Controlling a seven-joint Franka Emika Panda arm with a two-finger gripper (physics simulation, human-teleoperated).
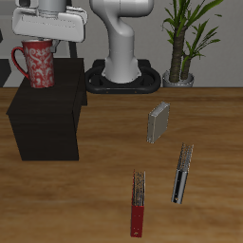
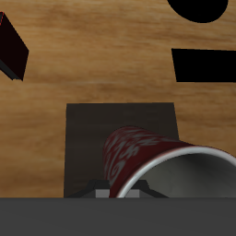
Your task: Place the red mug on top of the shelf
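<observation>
The red mug [image 1: 38, 65], red with a pale speckled pattern and a loop handle, hangs upright from my gripper [image 1: 44, 40], which is shut on its rim. Its base is at or just above the flat top of the shelf [image 1: 46, 123], the black-brown cabinet at the table's side; I cannot tell whether it touches. In the wrist view the mug [image 2: 138, 155] shows its light rim and dark inside, with the shelf top [image 2: 92, 124] directly beneath it.
A small grey box [image 1: 158, 123] stands mid-table. A dark red book [image 1: 139, 204] and a grey-black book [image 1: 182, 174] lie near the table's front edge. The robot base [image 1: 123, 71] and a potted plant [image 1: 185, 43] are at the back.
</observation>
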